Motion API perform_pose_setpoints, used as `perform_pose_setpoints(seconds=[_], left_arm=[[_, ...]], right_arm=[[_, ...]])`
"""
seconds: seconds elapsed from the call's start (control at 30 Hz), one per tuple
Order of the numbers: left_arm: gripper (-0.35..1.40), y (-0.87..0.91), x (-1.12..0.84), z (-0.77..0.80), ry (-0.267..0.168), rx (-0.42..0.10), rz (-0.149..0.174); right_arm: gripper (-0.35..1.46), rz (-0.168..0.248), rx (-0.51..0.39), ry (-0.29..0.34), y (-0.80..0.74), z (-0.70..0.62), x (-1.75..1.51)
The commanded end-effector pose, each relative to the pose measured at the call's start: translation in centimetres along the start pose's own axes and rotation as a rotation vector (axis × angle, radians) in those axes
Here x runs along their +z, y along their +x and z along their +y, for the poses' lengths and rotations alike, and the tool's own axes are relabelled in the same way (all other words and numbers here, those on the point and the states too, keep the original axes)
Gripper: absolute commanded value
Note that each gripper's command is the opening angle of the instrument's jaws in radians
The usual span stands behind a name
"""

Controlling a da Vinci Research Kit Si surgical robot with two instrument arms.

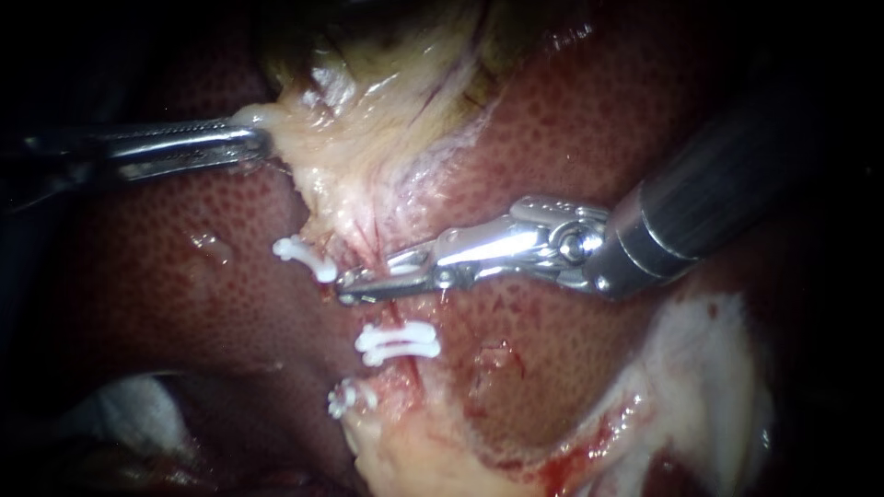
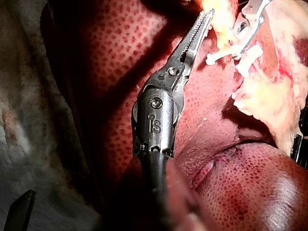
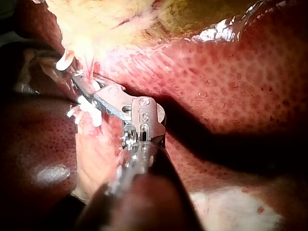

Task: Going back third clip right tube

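Left tool point(image 1: 256, 141), clamped on pale gallbladder point(image 1: 368, 138) tissue, holds it taut, exposing the right tube point(image 1: 396, 315); right tool point(image 1: 366, 283), narrowly parted, lies just beside white clips point(image 1: 398, 340).

Clips point(image 1: 398, 342) beside right instrument point(image 1: 359, 286); bare liver point(image 1: 589, 110) above.

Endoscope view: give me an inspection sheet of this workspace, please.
Surface: liver, dark red, speckled, wet.
Job's things: upper clip, middle clip, lower clip, all white, below the pale tissue.
Clutter: nothing seen.
Instruments: left instrument, jaws shut on the pale tissue; right instrument, tip between upper clip and middle clip.
Cables: nothing seen.
Surroundings: dark, nothing seen.
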Motion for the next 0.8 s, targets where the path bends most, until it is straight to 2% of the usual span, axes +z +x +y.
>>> perform_pose_setpoints(seconds=[0.03,0.73,0.8], left_arm=[[-0.35,0.0,0.0,0.0,-0.001,0.0,0.0],[-0.35,0.0,-0.01,0.0,-0.001,0.0,0.0],[-0.35,0.0,-0.01,0.0,-0.001,0.0,0.0]], right_arm=[[-0.35,0.0,0.0,0.0,0.0,0.0,0.0],[-0.35,-0.001,0.005,0.001,-0.02,-0.04,0.01],[-0.13,-0.002,-0.043,-0.005,-0.03,-0.05,0.02]])
